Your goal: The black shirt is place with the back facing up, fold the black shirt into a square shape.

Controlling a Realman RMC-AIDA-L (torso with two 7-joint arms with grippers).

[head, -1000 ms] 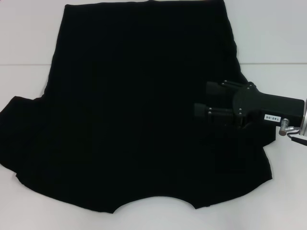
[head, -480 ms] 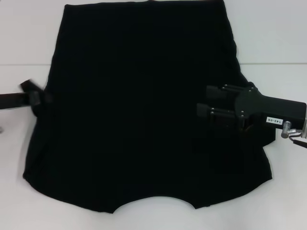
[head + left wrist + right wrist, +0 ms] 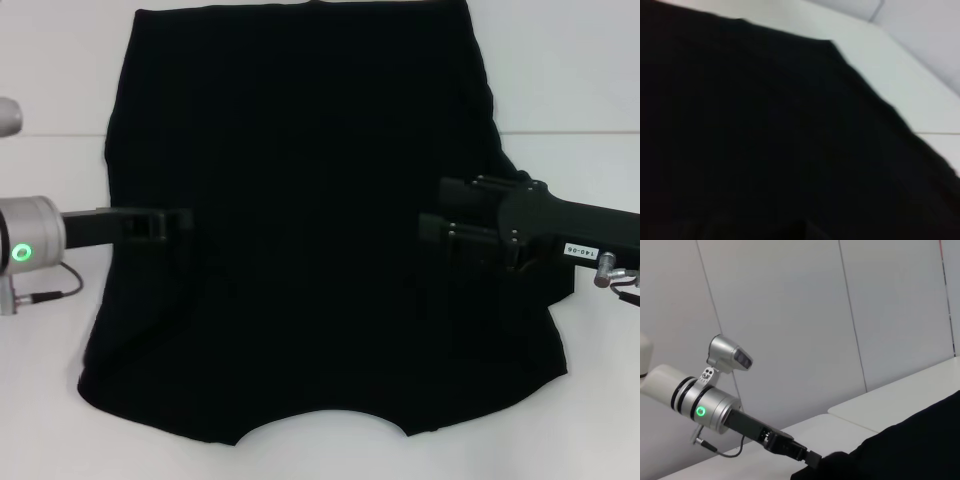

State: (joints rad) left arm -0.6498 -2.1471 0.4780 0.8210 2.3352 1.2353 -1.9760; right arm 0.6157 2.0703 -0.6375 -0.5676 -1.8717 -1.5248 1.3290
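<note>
Black shirt (image 3: 320, 220) on the white table (image 3: 580, 80), both sleeves folded inward, lengthwise folds remaining; left pincer (image 3: 180, 222) and right pincer (image 3: 432, 228) over its sides, left one shut, right one open.

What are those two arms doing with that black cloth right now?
Left gripper at black shirt's left side, right gripper over its right side. Shirt spread on white table, sleeves folded in. Nothing blocking.

Both arms reach level over the black shirt (image 3: 300, 200) from opposite sides. The left gripper (image 3: 180, 222) sits at its left edge. The right gripper (image 3: 435, 225) hangs over its right side.
</note>
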